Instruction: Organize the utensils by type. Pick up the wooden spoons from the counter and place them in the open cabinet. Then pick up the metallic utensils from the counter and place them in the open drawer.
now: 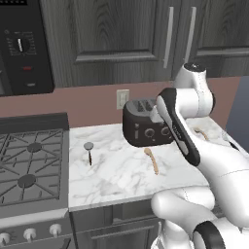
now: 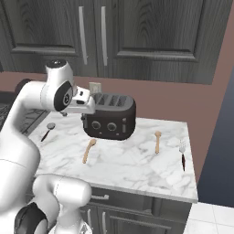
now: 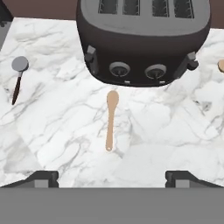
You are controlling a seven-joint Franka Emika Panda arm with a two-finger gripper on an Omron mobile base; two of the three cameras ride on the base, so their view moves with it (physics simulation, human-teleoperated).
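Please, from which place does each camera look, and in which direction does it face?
Left base view: behind the arm's left, facing the counter, stove and toaster; the arm rises lower right.
Right base view: behind its right, same counter; the arm rises lower left.
Hand view: looks down on a wooden spoon; open jaws' tips at bottom.
All share the toaster and that spoon.

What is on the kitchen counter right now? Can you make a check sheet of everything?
Surface: white marble counter, beside a black gas stove.
Job's things: two wooden spoons, one in front of the toaster, another to its right; round-headed metal utensil near the stove; metal fork near the counter's right edge. All lie flat, apart from each other.
Clutter: black toaster at the back of the counter.
Grippers: gripper open, above the counter, holding nothing.
Cables: nothing seen.
Surroundings: dark cabinets with doors shut, wall outlet, microwave.
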